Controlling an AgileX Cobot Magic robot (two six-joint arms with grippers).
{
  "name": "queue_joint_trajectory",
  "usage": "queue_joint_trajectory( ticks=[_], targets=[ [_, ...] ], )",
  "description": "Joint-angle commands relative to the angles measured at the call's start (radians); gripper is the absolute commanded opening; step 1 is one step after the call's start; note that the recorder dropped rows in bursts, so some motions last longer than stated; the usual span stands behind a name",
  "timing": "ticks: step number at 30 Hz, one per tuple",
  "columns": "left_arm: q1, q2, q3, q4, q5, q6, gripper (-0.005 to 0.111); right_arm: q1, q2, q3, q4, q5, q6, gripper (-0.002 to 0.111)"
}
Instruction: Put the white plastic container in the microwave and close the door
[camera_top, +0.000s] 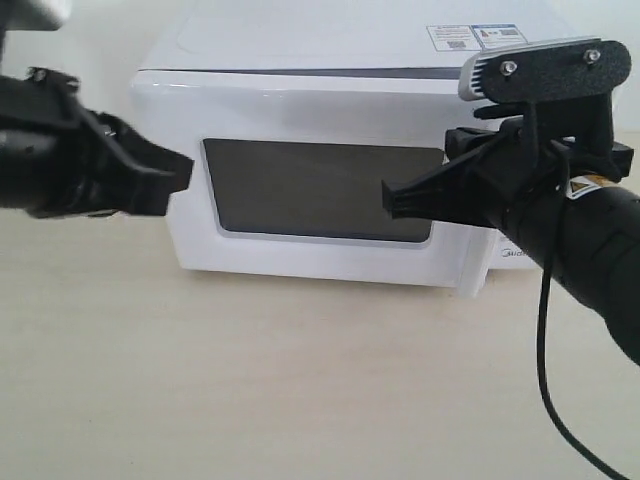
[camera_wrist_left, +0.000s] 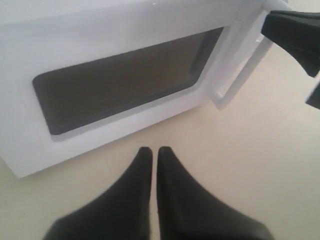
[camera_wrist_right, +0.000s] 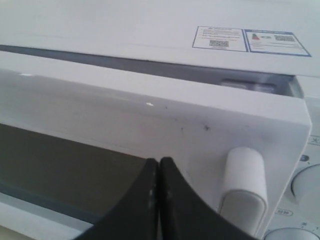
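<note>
The white microwave (camera_top: 300, 50) stands at the back of the table. Its door (camera_top: 320, 108), with the dark window (camera_top: 320, 190), is swung almost fully in; the handle side still stands slightly off the body, with a dark gap along its top edge (camera_wrist_right: 150, 67). My right gripper (camera_top: 388, 197) is shut and empty, its tips (camera_wrist_right: 158, 162) at the door front by the window's right edge, beside the white bar handle (camera_wrist_right: 242, 190). The left gripper (camera_top: 188, 170) is also shut and empty, high over the table before the door's left end (camera_wrist_left: 151, 150). The white plastic container is not in view.
Stickers (camera_top: 475, 38) lie on the microwave's top right. Two round knobs (camera_wrist_right: 307, 182) sit to the right of the handle. A black cable (camera_top: 545, 340) hangs from the right arm over the beige table (camera_top: 250, 380).
</note>
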Motion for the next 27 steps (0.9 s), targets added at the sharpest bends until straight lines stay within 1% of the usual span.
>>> queue_joint_trajectory(
  ticks=[1,4,7,12,14,20,23,27],
  targets=[
    [-0.005,-0.203,0.113,-0.011,0.022,-0.027,0.004,-0.030,0.004,-0.004,-0.034,-0.006,-0.011,0.000],
    [-0.005,-0.352,0.185,-0.014,0.035,-0.085,0.004,-0.056,0.004,-0.004,-0.033,-0.004,-0.011,0.000],
    [-0.005,-0.488,0.243,-0.014,0.049,-0.108,0.004,-0.070,0.004,-0.004,-0.036,-0.008,-0.011,0.000],
    [-0.003,-0.668,0.298,0.022,0.089,-0.150,0.004,-0.079,0.010,-0.017,-0.058,-0.006,-0.011,0.000],
    [-0.003,-0.724,0.308,0.078,0.118,-0.212,0.004,-0.079,0.023,-0.042,-0.058,0.001,-0.011,0.000],
    [-0.003,-0.832,0.311,0.357,0.277,-0.475,0.004,-0.079,0.086,-0.114,-0.051,0.046,-0.019,0.000],
    [-0.003,-0.884,0.311,0.419,0.334,-0.507,0.004,-0.079,0.109,-0.123,-0.032,0.044,-0.027,0.000],
    [-0.003,-0.952,0.311,0.470,0.372,-0.517,0.004,-0.079,0.119,-0.123,-0.032,0.036,-0.039,0.000]
  ],
)
